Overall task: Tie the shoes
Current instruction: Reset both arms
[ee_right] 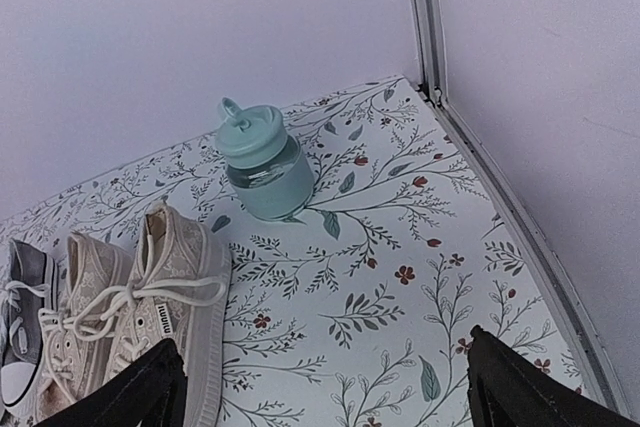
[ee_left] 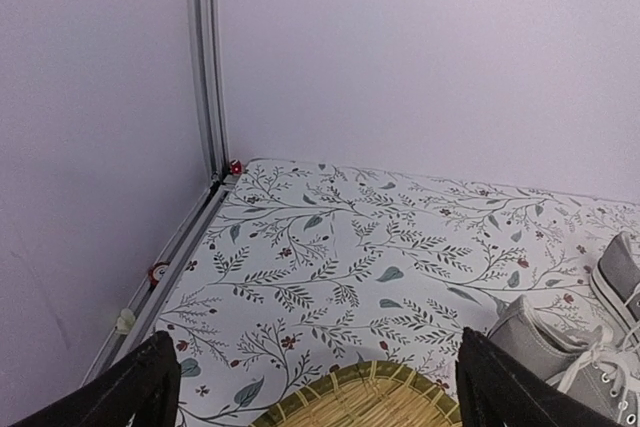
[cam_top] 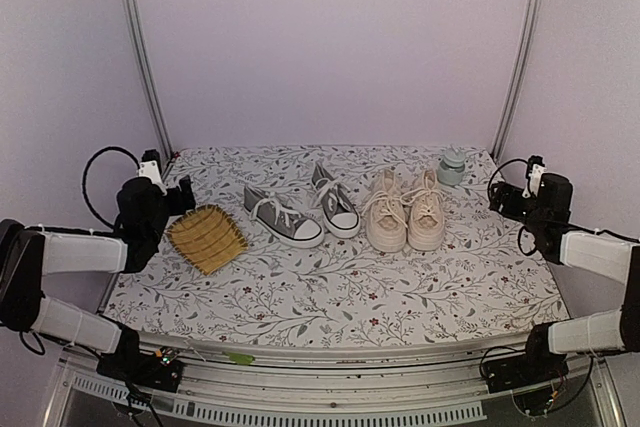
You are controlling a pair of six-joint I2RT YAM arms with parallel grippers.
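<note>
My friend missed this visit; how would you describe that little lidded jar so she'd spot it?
Go to the far right corner of the flower-patterned table. Just behind the cream sneakers, apart from them, a small jar stands upright. Its mint-green looped lid sets it apart from those, the grey sneakers and the woven tray.

I'm working in a lab test cell: plain lilac walls (cam_top: 330, 47), aluminium posts (cam_top: 140, 57) in the corners, a floral-covered table (cam_top: 330, 292), left arm (cam_top: 75, 252) and right arm (cam_top: 595, 247) bolted to a metal rail (cam_top: 330, 392), cables (cam_top: 110, 150) hanging loose.
</note>
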